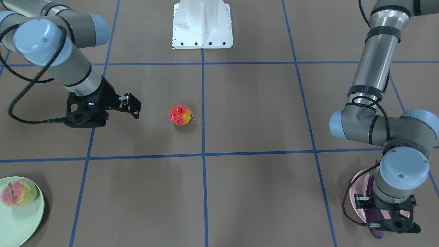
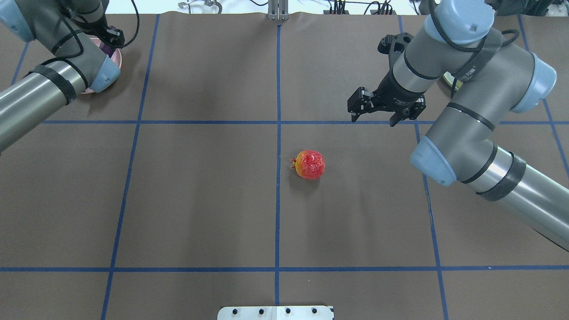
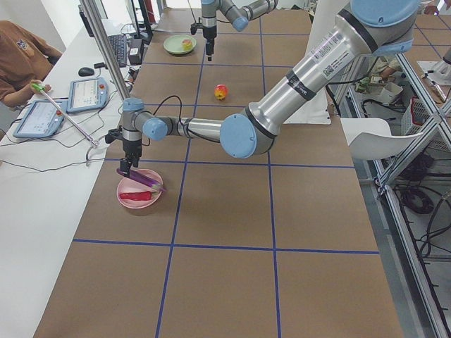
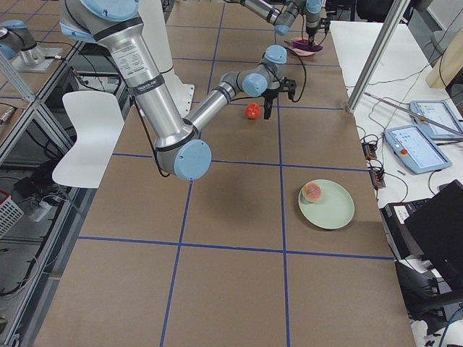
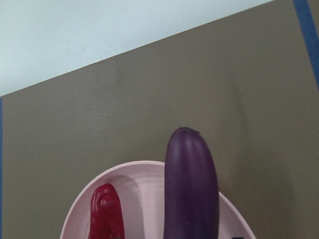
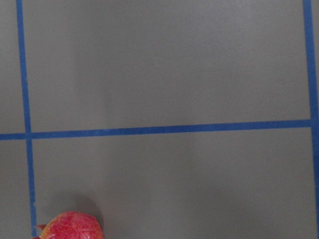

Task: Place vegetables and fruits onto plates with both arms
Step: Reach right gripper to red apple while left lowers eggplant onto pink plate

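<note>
In the front view the right arm (image 1: 72,68) reaches in low from the left, wrist bent. The right gripper (image 1: 133,108) hangs well above the brown table (image 1: 257,113), jaws spread and empty. It is beside the bumpy red-orange fruit (image 1: 180,114) but not touching it. At near left the creased peach (image 1: 19,193) lies on the mint plate (image 1: 17,226). At near right the left arm (image 1: 374,65) folds down, and the left gripper (image 1: 384,214) points straight down over the pink plate (image 1: 356,192), letting go of the glossy eggplant (image 1: 376,232).

Overhead, the right gripper's fingers stand wide apart, beyond the fruit and to its right.

From the table's left end, the eggplant slants across the plate below the left gripper's tips. The wrinkled red chili (image 3: 135,196) lies flat in the plate.

The left wrist view shows the eggplant's smooth rounded end passing the far rim, with the chili to its left.

The right wrist view catches the fruit at the lower left, beside blue tape (image 6: 164,129).
</note>
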Action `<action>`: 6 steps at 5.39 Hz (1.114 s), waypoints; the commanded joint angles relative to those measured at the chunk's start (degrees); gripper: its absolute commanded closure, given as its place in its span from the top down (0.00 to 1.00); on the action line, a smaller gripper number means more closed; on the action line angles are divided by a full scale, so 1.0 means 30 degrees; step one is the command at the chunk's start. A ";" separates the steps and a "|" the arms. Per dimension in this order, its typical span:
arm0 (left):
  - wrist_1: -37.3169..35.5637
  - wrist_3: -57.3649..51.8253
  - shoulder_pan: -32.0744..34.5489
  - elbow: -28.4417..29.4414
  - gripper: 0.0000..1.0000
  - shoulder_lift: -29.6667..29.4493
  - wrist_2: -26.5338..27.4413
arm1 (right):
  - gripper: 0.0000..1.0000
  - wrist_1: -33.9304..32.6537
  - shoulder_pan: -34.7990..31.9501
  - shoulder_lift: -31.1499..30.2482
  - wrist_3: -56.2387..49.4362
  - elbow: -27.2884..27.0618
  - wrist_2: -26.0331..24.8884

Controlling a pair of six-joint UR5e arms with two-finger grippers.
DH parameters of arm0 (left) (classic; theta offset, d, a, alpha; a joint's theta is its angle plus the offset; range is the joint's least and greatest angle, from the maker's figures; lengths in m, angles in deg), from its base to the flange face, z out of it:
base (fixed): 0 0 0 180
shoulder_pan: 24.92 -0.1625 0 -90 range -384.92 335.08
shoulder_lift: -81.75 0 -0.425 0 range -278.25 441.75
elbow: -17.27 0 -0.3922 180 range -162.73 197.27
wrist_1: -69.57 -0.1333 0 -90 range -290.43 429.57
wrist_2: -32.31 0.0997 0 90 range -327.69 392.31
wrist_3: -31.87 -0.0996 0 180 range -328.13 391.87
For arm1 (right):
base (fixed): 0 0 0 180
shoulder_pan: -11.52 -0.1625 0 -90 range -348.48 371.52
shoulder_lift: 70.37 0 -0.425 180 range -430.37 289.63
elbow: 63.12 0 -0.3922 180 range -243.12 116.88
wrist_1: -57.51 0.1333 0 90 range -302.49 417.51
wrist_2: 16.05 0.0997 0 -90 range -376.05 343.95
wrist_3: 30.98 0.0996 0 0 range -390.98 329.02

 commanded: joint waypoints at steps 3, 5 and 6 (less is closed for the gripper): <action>-0.2082 0.0022 0.0740 -0.2973 1.00 0.0031 -0.2406 | 1.00 0.0153 0.2695 0.4092 0.2761 0.4089 -0.2575; -0.2849 0.0022 0.1089 -0.3913 1.00 0.0031 -0.3367 | 1.00 0.0270 0.3339 0.4568 0.2558 0.5269 -0.3194; -0.4538 0.0022 0.1295 -0.5371 1.00 0.0089 -0.3725 | 1.00 0.0300 0.3691 0.4541 0.2442 0.5622 -0.3255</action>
